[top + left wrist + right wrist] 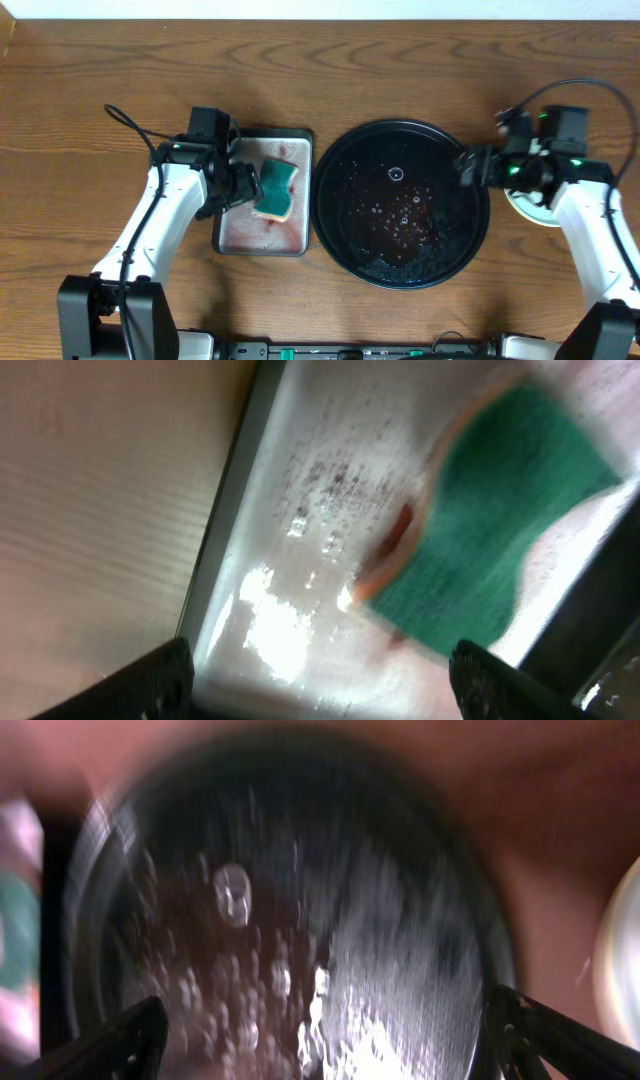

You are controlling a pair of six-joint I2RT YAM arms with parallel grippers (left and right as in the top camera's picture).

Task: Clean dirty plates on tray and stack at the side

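The round black tray [400, 262] lies in the middle of the table, wet with droplets and foam, with no plates on it; it fills the right wrist view [300, 840]. A pale plate [530, 208] shows to the right of the tray, mostly hidden under my right arm; its edge also shows in the right wrist view [625, 960]. I cannot tell whether other plates lie there. My right gripper [468, 168] is open and empty over the tray's right rim [325, 1035]. My left gripper [243, 183] is open and empty beside a green sponge [275, 188].
The green and yellow sponge [490, 530] lies in a small rectangular tray [240, 235] left of the round tray, its wet bottom [290, 560] flecked with red. Bare wooden table [80, 150] surrounds both.
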